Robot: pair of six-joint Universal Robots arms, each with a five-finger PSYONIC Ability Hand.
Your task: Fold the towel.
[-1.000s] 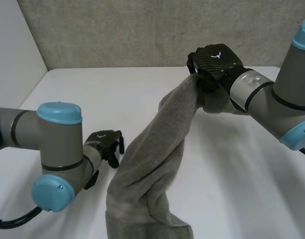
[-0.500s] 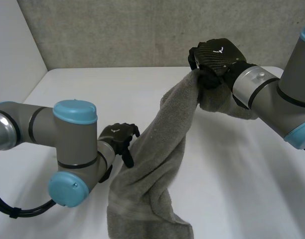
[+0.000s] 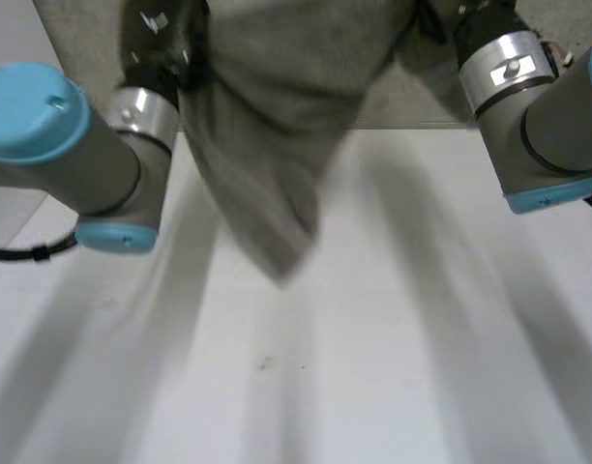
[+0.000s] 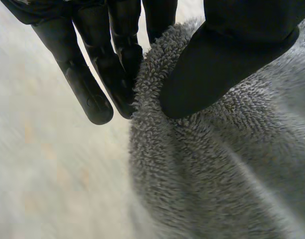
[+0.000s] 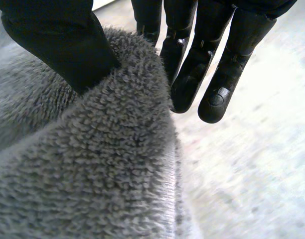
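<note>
A grey terry towel (image 3: 267,116) hangs high above the white table (image 3: 393,338), stretched between both hands, its lowest tip dangling free over the table's middle. My left hand (image 3: 159,39) grips the towel's left upper corner; in the left wrist view the thumb (image 4: 227,55) pinches the towel (image 4: 217,174) against the fingers (image 4: 117,59). My right hand (image 5: 53,40) holds the opposite upper corner, thumb pressing the towel (image 5: 92,169) against the fingers (image 5: 192,64).
Both grey arms with light-blue caps (image 3: 25,106) (image 3: 547,198) reach up at either side. A grey wall (image 3: 402,106) stands behind the table.
The left hand moved from the table up to the towel and closed on a corner. Both hands have lifted the towel high, clear of the table.
</note>
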